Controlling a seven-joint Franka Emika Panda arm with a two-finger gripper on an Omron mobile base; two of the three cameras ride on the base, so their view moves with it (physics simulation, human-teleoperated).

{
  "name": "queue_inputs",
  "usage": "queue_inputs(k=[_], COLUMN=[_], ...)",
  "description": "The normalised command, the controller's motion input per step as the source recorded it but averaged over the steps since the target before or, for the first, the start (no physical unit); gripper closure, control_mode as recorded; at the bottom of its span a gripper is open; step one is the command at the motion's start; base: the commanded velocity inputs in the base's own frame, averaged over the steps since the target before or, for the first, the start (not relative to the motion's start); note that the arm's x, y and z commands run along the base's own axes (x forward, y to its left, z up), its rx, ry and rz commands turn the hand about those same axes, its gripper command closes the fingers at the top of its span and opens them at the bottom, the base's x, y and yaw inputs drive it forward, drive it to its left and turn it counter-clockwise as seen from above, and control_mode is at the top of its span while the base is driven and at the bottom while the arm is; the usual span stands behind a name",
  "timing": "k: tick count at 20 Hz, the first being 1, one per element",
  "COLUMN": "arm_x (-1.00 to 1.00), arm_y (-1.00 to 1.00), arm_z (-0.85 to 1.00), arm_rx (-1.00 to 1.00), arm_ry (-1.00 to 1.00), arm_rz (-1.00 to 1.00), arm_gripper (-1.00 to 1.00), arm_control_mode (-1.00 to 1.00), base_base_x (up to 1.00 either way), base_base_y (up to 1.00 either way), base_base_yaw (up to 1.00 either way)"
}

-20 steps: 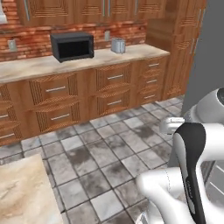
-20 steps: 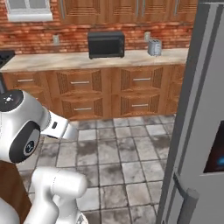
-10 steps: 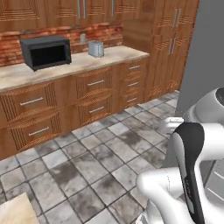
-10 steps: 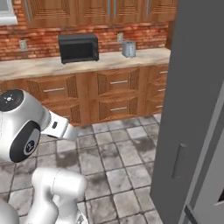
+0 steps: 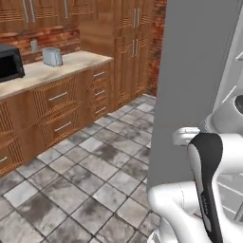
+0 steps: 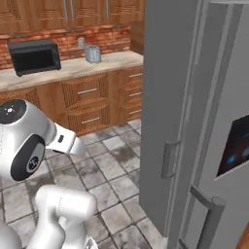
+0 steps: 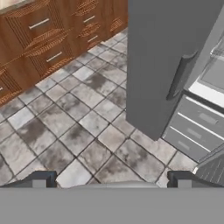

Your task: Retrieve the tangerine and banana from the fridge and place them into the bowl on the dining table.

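Grey steel fills the right side of the room from where I stand: the fridge (image 6: 194, 107) has one door, with its lit dispenser panel, swung out over the tiled floor (image 5: 95, 166), and the other is shut. Past the shut door's edge, from the hand camera, I can make out grey drawers (image 7: 197, 124) low down and a bit of shelf above them. I cannot pick out the tangerine or the banana in there; the part of the interior that shows is too narrow to tell what sits on the shelves.

The gripper (image 7: 111, 180) hangs with its fingers spread as wide as they go and nothing between them, pointing down at the tiles just in front of the open door. The white arm (image 5: 209, 190) is folded close to the base, not reaching for anything.

Along the wall are brown cabinets, a counter (image 5: 52, 69) with a toaster (image 5: 52, 57) and a black microwave (image 6: 34, 56).

So, as I judge it, the door is open and that is about all that is done. Both fruits have yet to be found and picked, and each carried over to the bowl on the dining table.
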Motion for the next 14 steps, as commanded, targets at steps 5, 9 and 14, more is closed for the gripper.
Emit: queue_inputs(k=[5,9,14], arm_x=[0.0,0.0,0.0], arm_y=[0.0,0.0,0.0], arm_z=[0.0,0.0,0.0], arm_rx=[0.0,0.0,0.0], arm_ry=[0.0,0.0,0.0], arm_rz=[0.0,0.0,0.0], arm_gripper=[-1.0,-1.0,-1.0], arm_control_mode=[1.0,1.0,1.0], base_base_x=[0.03,0.16,0.35], base_base_y=[-0.22,-0.13,-0.01], base_base_yaw=[-0.57,-0.56,-0.52])
